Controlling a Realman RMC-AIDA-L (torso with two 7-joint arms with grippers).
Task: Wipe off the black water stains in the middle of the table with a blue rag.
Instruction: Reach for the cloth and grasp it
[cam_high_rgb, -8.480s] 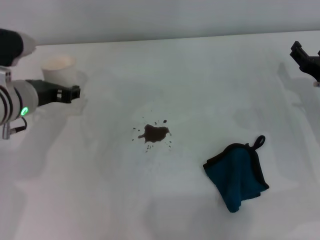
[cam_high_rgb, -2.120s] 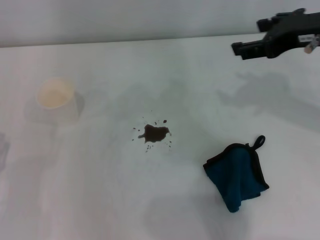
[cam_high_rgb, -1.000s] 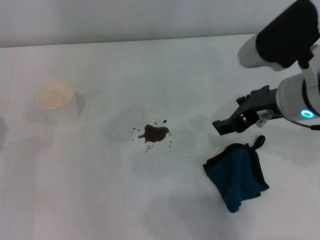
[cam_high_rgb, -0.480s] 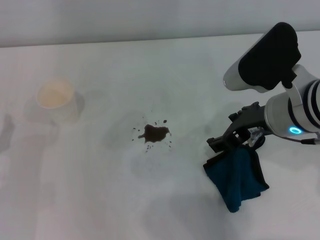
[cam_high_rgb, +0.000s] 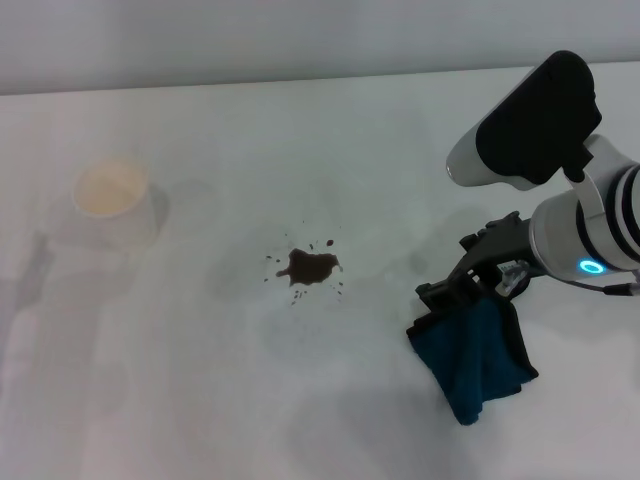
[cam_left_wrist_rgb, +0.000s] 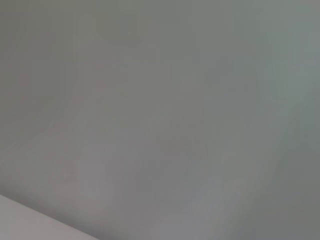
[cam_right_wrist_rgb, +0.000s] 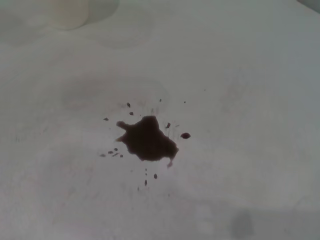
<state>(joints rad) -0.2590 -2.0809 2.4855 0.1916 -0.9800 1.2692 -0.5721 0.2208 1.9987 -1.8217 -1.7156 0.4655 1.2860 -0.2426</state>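
Note:
The black water stains (cam_high_rgb: 308, 267) lie in the middle of the white table (cam_high_rgb: 300, 140), a dark blotch ringed by small dots. They also show in the right wrist view (cam_right_wrist_rgb: 147, 140). The blue rag (cam_high_rgb: 475, 350) lies crumpled to the right of the stains, nearer the front, with its black loop hidden behind my right arm. My right gripper (cam_high_rgb: 447, 292) is down at the rag's far-left edge, touching or just above it. The right wrist view shows neither the fingers nor the rag. My left gripper is out of view.
A white paper cup (cam_high_rgb: 112, 200) stands at the far left of the table, well away from the stains; it also shows at the edge of the right wrist view (cam_right_wrist_rgb: 68, 11). The left wrist view shows only a plain grey surface.
My left arm has withdrawn from the view. My right arm has swung in from the far right and come down onto the rag's far edge, sinking slightly in the last half second. Rag and stains unmoved.

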